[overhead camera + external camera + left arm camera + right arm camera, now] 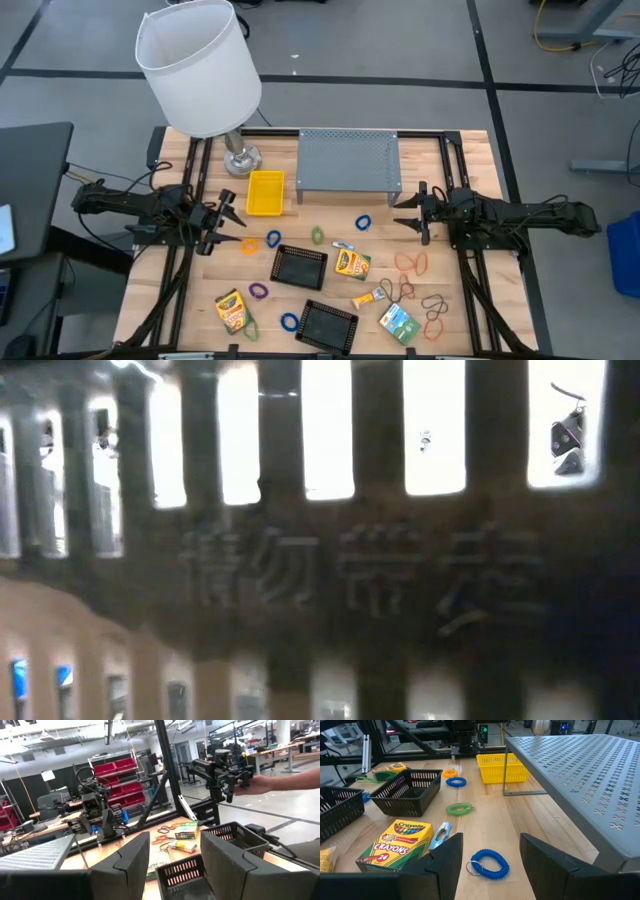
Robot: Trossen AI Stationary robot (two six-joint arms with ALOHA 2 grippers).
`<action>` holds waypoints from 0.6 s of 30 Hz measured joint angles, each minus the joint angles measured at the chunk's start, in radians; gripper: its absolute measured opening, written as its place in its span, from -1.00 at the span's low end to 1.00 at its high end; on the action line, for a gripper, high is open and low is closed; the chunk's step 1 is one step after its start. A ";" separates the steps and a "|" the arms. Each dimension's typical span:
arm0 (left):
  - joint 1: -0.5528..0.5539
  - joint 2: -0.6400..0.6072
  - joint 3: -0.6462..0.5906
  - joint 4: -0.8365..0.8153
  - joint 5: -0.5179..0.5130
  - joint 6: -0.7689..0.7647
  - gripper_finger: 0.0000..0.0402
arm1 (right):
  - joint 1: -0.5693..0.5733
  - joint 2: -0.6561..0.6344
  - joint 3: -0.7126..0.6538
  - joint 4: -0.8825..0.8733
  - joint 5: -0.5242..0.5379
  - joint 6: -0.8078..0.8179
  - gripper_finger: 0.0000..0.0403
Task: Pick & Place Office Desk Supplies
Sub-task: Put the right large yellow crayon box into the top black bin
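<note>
Both arms are dark, near-black, built of slim jointed links with blocky housings at the joints; thin black cables loop loosely along the left arm near its base; the left tool (232, 222) ends in two short, pointed black fingers; the right tool (412, 212) matches it in shape and colour; seen from the wrists, each finger (442, 865) is a broad, matte black, angular wedge with flat facets.
</note>
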 joint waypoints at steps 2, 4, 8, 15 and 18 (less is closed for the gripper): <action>0.000 0.000 0.000 -0.001 0.000 0.000 -0.09 | 0.000 0.000 0.000 0.000 0.001 -0.015 0.02; 0.000 0.000 0.000 0.001 0.000 -0.001 -0.09 | 0.000 0.000 0.000 0.005 0.010 -0.057 0.02; 0.000 0.000 0.000 0.030 -0.026 -0.066 -0.09 | 0.000 0.000 0.000 0.081 0.014 -0.067 0.02; 0.000 0.000 0.000 0.074 -0.068 -0.147 -0.09 | 0.000 0.000 0.000 0.159 0.014 -0.044 0.02; 0.000 0.000 0.000 0.095 -0.068 -0.146 -0.09 | 0.000 0.000 0.000 0.174 0.022 -0.040 0.02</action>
